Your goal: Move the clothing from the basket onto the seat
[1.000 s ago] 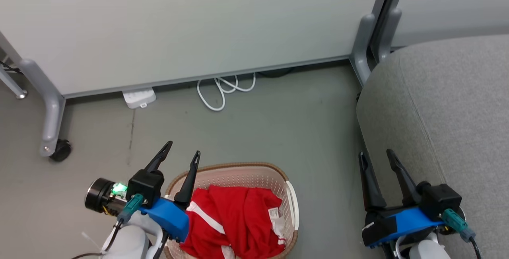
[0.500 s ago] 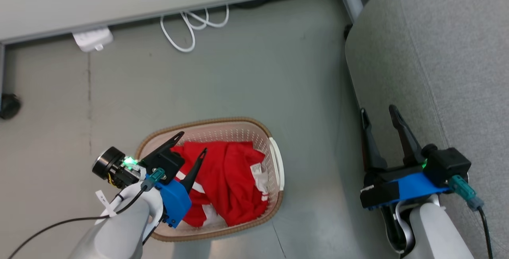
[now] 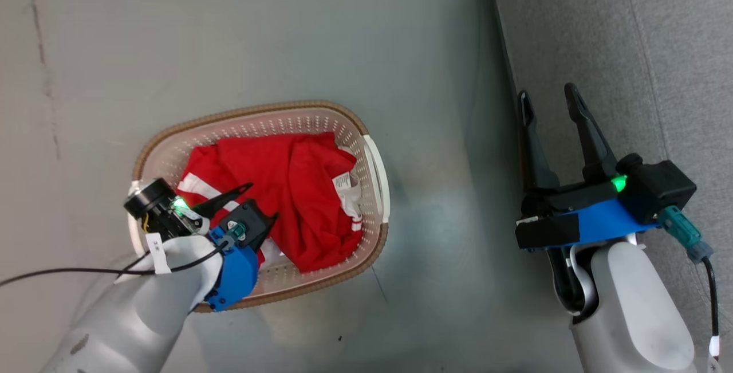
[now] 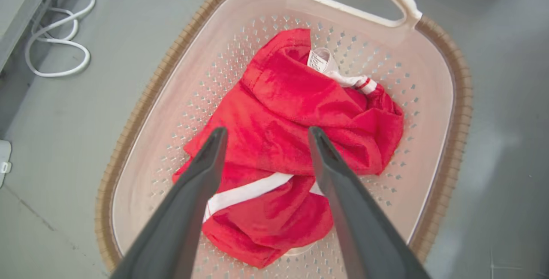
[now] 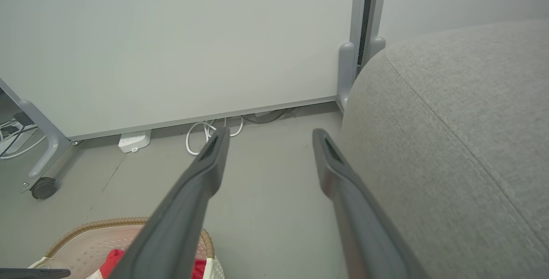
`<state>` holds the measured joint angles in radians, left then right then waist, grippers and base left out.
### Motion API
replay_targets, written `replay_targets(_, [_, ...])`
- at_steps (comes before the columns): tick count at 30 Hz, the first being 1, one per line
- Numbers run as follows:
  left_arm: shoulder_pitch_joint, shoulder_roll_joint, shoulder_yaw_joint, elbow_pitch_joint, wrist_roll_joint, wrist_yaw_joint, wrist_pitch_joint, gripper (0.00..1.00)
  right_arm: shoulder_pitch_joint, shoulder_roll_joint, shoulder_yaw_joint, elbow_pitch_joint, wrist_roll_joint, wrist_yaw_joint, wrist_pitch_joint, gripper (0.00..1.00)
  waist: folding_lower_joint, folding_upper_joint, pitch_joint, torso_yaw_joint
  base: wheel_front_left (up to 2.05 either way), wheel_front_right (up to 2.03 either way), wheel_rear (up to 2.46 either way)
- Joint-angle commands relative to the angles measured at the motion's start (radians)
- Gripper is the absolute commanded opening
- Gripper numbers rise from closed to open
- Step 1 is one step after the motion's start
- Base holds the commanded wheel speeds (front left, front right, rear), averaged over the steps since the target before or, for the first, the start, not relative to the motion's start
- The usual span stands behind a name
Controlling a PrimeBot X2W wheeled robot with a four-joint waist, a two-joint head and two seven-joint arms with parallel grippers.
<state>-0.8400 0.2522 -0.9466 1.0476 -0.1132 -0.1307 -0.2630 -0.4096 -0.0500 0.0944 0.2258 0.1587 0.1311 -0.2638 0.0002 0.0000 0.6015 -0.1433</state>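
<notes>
The clothing (image 3: 286, 184) is a crumpled bright red heap with a white stripe and a small white tag, lying in the basket (image 3: 246, 110). The basket is cream, perforated and brown-rimmed, and stands on the grey floor. My left gripper (image 3: 262, 201) hangs open over the basket's left part, pointing down at the fabric. In the left wrist view its fingers (image 4: 268, 131) straddle the red clothing (image 4: 279, 99) just above the stripe, with nothing between them. My right gripper (image 3: 546, 92) stands open and empty at the front edge of the grey seat (image 3: 658, 63), well to the basket's right.
A white partition panel (image 5: 171, 47) on grey legs with a caster (image 5: 43, 188) closes off the far side. A looped white cable (image 5: 206, 133) and a white adapter (image 5: 134, 141) lie on the floor below it. Bare floor separates basket and seat.
The head camera has tilted downward, shifting the whole picture. My left gripper has swung in over the basket and lowered toward the red clothing. The right gripper has moved a little lower and sideways.
</notes>
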Motion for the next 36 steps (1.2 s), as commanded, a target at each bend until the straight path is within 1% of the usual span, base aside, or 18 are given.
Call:
replay_targets(1, [-0.036,0.014,-0.040,0.030,-0.012,0.001,-0.003,1.00,-0.031,-0.001,0.003,-0.007,0.000,-0.001,-0.001,1.00,-0.0002,0.0000,0.057,-0.020,0.00,0.00,0.00])
replay_targets(7, [-0.104,0.011,-0.177,0.116,-0.050,0.001,0.005,1.00,-0.068,-0.001,0.006,-0.026,0.003,-0.001,-0.001,1.00,-0.0002,0.0000,0.136,-0.039,0.00,0.00,0.00])
replay_targets(14, [-0.164,0.031,-0.291,0.166,-0.099,0.001,0.052,1.00,-0.111,-0.001,0.003,-0.056,0.011,-0.001,-0.001,1.00,-0.0002,0.0000,0.229,-0.064,0.00,0.00,0.00])
replay_targets(16, [-0.171,0.033,-0.302,0.169,-0.101,0.001,0.060,1.00,-0.116,-0.001,-0.001,-0.059,0.011,-0.001,-0.001,1.00,-0.0002,0.0000,0.239,-0.066,0.00,0.00,0.00])
replay_targets(21, [-0.204,0.056,-0.331,0.181,-0.087,0.001,0.118,1.00,-0.140,-0.001,-0.019,-0.084,0.005,-0.001,-0.001,1.00,-0.0002,0.0000,0.308,-0.080,0.00,0.00,0.00])
replay_targets(28, [-0.236,0.078,-0.335,0.181,-0.080,0.001,0.163,1.00,-0.145,-0.001,-0.032,-0.113,0.007,-0.001,-0.001,1.00,-0.0002,0.0000,0.370,-0.092,0.00,0.00,0.00])
replay_targets(36, [-0.267,0.097,-0.336,0.190,-0.070,0.001,0.198,1.00,-0.135,-0.001,-0.034,-0.140,0.012,-0.001,-0.001,1.00,-0.0002,0.0000,0.405,-0.103,0.00,0.00,0.00])
